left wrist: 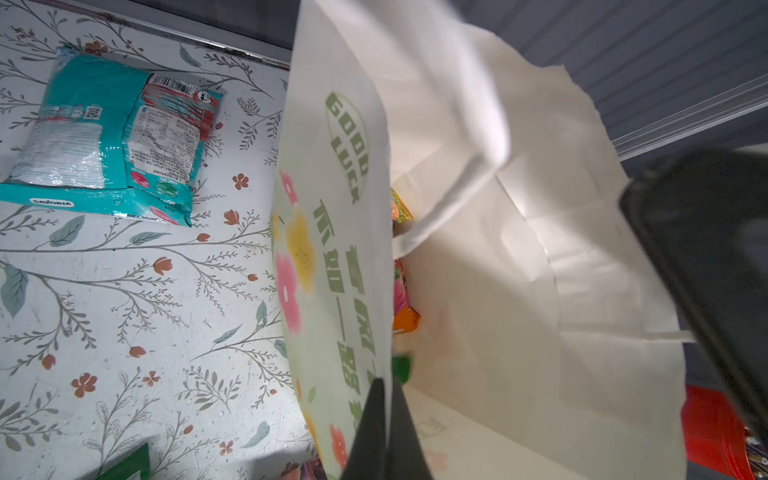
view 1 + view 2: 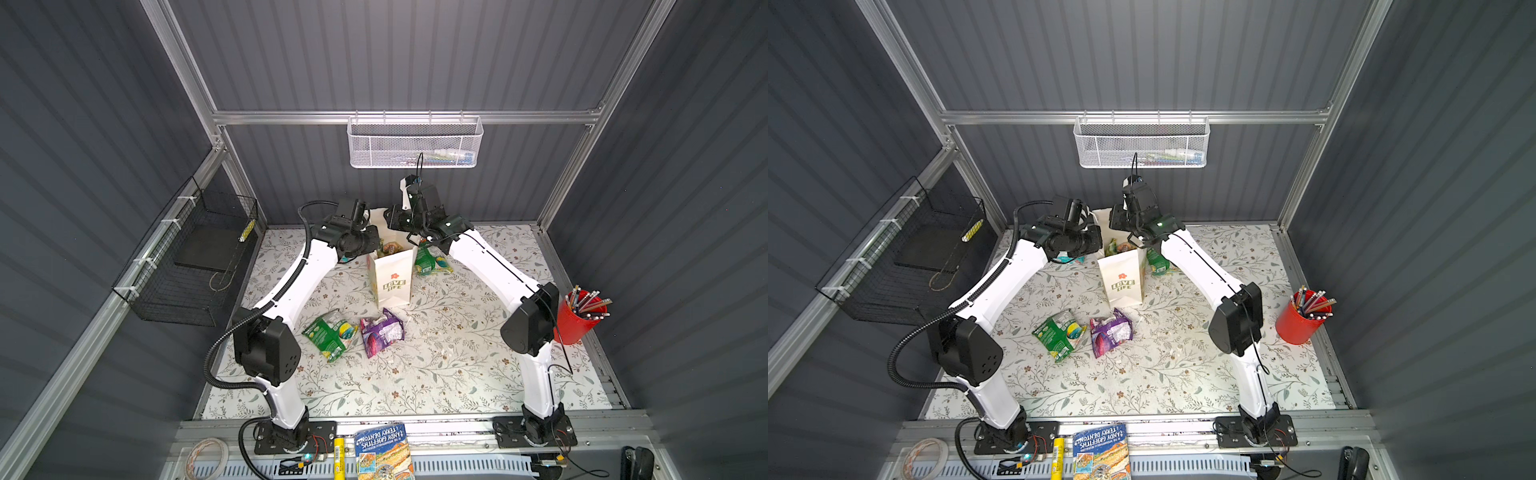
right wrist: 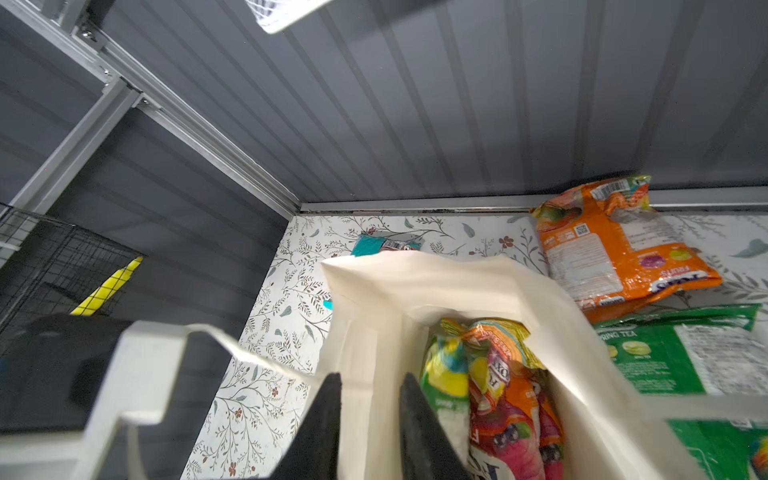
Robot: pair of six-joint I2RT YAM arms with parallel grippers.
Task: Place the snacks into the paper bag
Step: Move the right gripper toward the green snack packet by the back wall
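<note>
Left gripper (image 1: 386,388) is clamped on the paper bag (image 1: 478,311) wall, right gripper (image 3: 372,378) fingers (image 3: 324,415) apart above its open mouth; a sideways tug could tip or tear it, spilling snacks (image 3: 498,395)

White paper bag (image 2: 390,278), green lettering; green packet (image 2: 330,334); purple packet (image 2: 380,332); floral table cover (image 2: 436,374); red cup (image 2: 571,324).

Floral tabletop (image 2: 436,374) with scattered items.
A paper bag (image 2: 392,282) stands upright; green packet (image 2: 330,334) and purple packet (image 2: 380,332) lie before it; red cup (image 2: 575,322) right.
</note>
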